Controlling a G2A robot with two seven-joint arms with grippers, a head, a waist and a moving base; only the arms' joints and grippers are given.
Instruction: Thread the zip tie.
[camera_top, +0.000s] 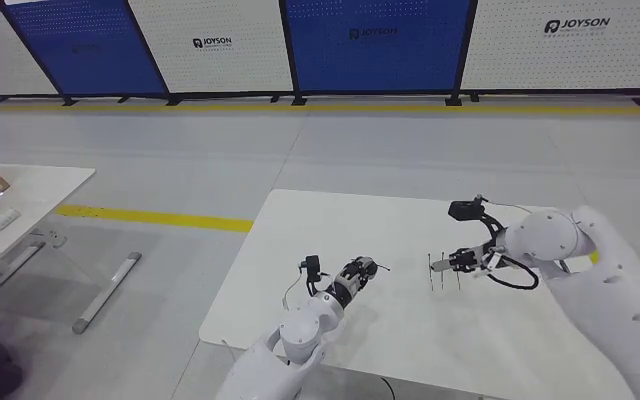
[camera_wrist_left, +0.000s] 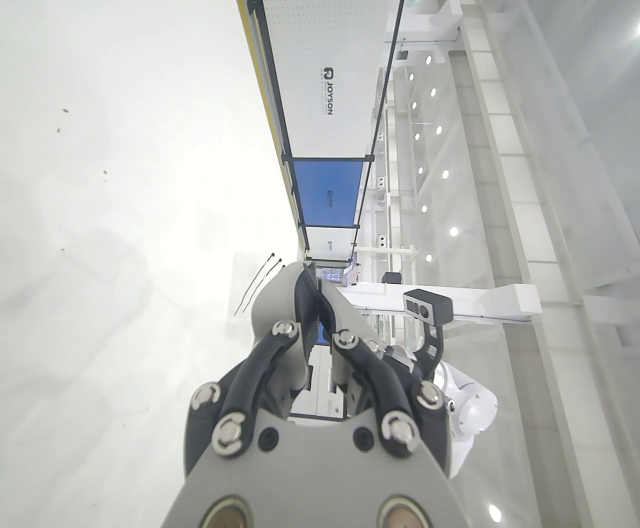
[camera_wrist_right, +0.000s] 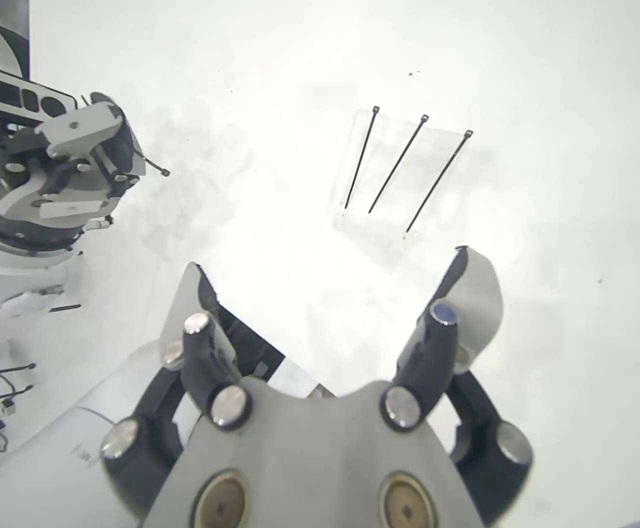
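Jaws first. In the top view, your left gripper (camera_top: 362, 267), at lower centre of the frame, is clamped on a black zip tie (camera_top: 380, 266) that pokes out toward the right. Your right gripper (camera_top: 440, 265), right of centre, sits beside three loose ties (camera_top: 443, 270) on the white table (camera_top: 300, 230); its jaw gap is too small to judge here.

In the left wrist view, the left fingers (camera_wrist_left: 277, 300) press together at mid-frame. The held tie cannot be made out between them. The loose ties (camera_wrist_left: 256, 282) lie just left of the fingertips.

In the right wrist view, the right jaws stand wide apart across the lower half, with nothing between them. The three loose ties (camera_wrist_right: 397, 165) lie side by side on a clear sheet (camera_wrist_right: 382, 150) at upper right. At upper left, the left gripper (camera_wrist_right: 125, 165) holds its tie (camera_wrist_right: 155, 167), square head outermost.

You appear to be early in the task: one tie is picked up, but it juts out straight, with no loop formed. Feeding tail through head remains. The right wrist view gives you that head; the left wrist view hides it.
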